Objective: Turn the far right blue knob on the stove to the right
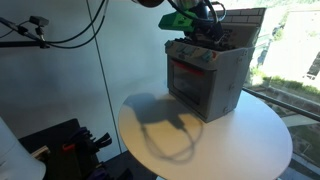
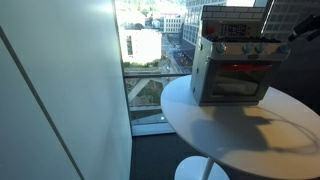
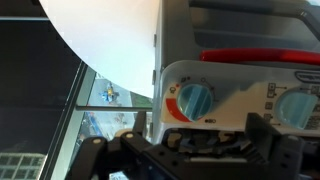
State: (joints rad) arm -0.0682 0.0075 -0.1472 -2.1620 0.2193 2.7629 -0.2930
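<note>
The grey toy stove (image 1: pixel 205 80) stands on the round white table (image 1: pixel 250 145), and its dark oven window shows in both exterior views (image 2: pixel 235 75). In the wrist view its front panel shows a blue knob (image 3: pixel 195 98) with a red arc beside it. A second blue knob (image 3: pixel 300 108) is cut by the right edge. My gripper (image 3: pixel 205 142) is open, its dark fingers spread just short of the panel, below the first knob, holding nothing. In the first exterior view the gripper (image 1: pixel 198 22) hangs over the stove's top front edge (image 2: pixel 303 35).
The stove's red oven handle (image 3: pixel 260 57) runs across the wrist view. A tall window (image 2: pixel 150 50) with a street far below lies beyond the table edge. Black cables hang above the gear (image 1: pixel 70 140) beside the table.
</note>
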